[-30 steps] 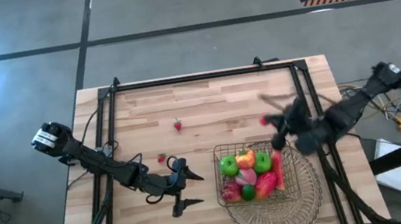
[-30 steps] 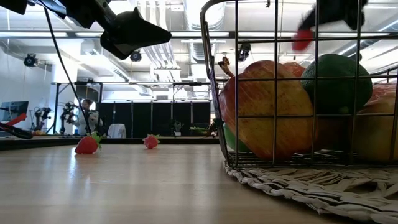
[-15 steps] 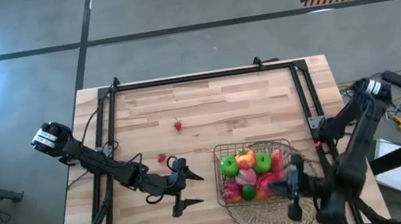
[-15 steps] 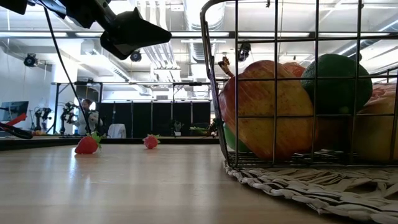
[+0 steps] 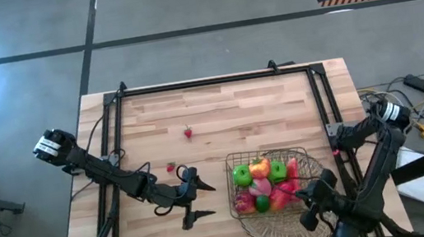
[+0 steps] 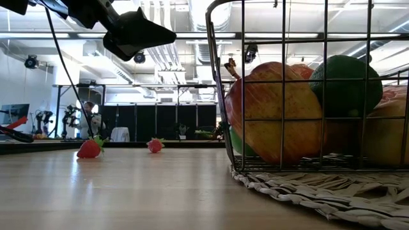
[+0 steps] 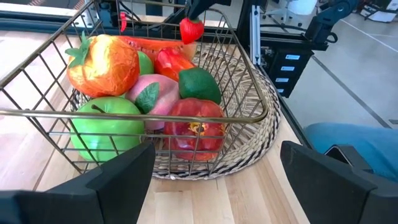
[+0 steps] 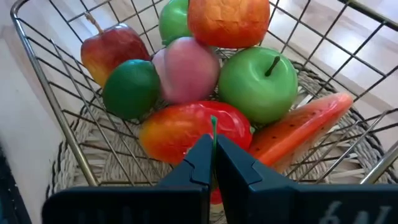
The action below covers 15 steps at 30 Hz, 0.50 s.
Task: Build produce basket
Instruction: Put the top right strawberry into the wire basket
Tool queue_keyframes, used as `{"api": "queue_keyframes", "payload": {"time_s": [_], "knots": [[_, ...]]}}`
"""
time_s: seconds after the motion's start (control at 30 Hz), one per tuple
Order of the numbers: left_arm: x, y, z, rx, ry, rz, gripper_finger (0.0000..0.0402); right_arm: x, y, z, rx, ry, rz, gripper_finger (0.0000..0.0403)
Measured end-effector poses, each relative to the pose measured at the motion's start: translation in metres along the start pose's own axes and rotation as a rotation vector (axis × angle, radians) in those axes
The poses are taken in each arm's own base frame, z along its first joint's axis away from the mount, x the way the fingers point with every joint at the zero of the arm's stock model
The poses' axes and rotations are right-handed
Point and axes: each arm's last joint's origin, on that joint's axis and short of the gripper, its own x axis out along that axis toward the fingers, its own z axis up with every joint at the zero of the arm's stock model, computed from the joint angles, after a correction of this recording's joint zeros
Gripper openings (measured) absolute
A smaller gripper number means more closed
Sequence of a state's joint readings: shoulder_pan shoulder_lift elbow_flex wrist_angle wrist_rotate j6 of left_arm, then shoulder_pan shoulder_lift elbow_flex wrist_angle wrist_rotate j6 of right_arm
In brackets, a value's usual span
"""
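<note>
The copper wire basket (image 5: 299, 156) stands on a round woven mat (image 5: 286, 231) at the table's near right. It holds green apples, an orange-red fruit, a pink one, a red apple and a long reddish piece (image 8: 298, 127). My right gripper (image 5: 300, 199) is over the basket's near right side, shut on a small red berry (image 7: 191, 28). My left gripper (image 5: 204, 200) waits open, just left of the basket, and faces it. Two more red berries (image 5: 188, 132) (image 5: 171, 167) lie on the table. My right gripper pinches the small red berry between its two fingers (image 8: 198, 163). The berry's green stem (image 8: 213, 124) sticks out past the fingertips. The fingers slant down from the table's near right side. The berry is lifted clear above the produce in the basket.
Black rails (image 5: 207, 80) frame the table's far, left and right sides. The wood (image 5: 154, 118) left of and beyond the basket carries only the two loose berries. In the low view the basket's wire wall (image 6: 243, 83) fills the right side.
My right arm has swung quickly from beyond the basket's far right corner toward the near edge, carrying the berry. It has turned so that its gripper now points over the basket from the near right. In the last half second it has slowed but is still moving.
</note>
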<state>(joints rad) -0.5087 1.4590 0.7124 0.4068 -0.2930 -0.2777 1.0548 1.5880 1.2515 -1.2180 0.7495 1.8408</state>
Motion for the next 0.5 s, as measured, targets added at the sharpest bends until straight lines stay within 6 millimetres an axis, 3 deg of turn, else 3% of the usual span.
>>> {"api": "queue_keyframes", "payload": {"time_s": [0.3, 0.5], "knots": [[0.000, 0.000, 0.001, 0.001, -0.007, -0.001, 0.0331, 0.000, -0.002, 0.007, 0.030, 0.009, 0.011, 0.0008], [0.000, 0.000, 0.001, 0.000, -0.013, 0.006, 0.0331, 0.010, 0.000, 0.006, 0.041, 0.027, 0.027, 0.0008]]}}
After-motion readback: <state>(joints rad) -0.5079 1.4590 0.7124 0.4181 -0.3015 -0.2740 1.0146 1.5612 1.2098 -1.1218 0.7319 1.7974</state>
